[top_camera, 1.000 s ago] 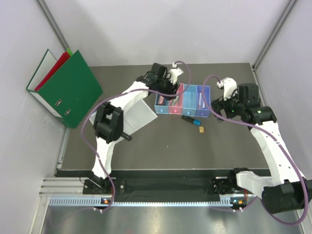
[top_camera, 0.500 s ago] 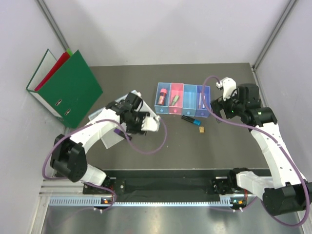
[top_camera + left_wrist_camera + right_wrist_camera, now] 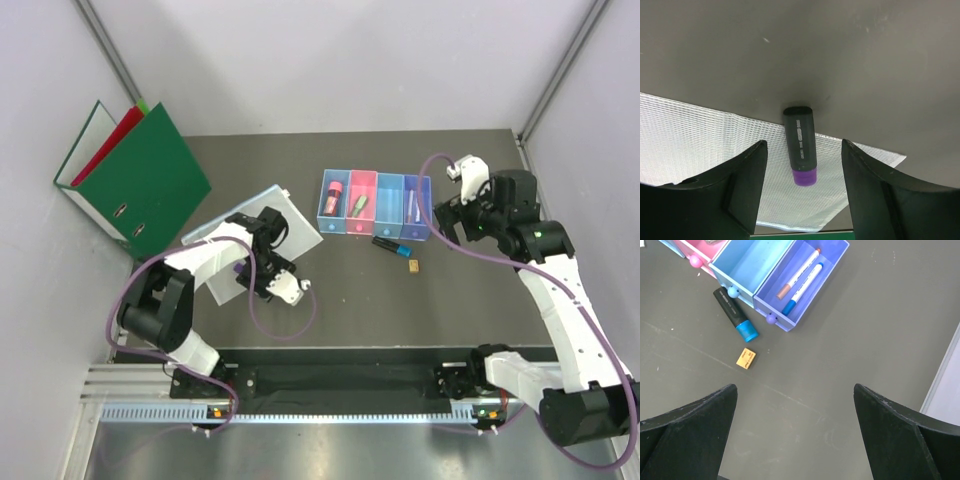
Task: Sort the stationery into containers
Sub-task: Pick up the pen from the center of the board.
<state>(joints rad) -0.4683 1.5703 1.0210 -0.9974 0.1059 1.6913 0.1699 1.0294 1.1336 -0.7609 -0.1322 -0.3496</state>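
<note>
Left gripper (image 3: 804, 144) is spread, one finger on each side of the purple marker (image 3: 800, 135), with a gap both sides, so it isn't touching it. That marker lies across the edge of the sleeve (image 3: 690, 135), cap on the plastic, dark end on the bare table (image 3: 850, 50), left of centre.

Right gripper (image 3: 795, 390) is wide open too, nothing in it, hovering just right of the bins (image 3: 377, 200). The bins sit in a row at far centre. The glue stick (image 3: 335, 190) is in the light blue one, the highlighter (image 3: 358, 205) in the pink one, and two pens (image 3: 801, 269) in the purple one.

The blue marker (image 3: 735, 315) lies on the table just on the near side of the blue and purple bins. The block (image 3: 746, 359) is a bit nearer, close to the marker's cap but apart from it. Binders (image 3: 140, 180) stand at the far left.
</note>
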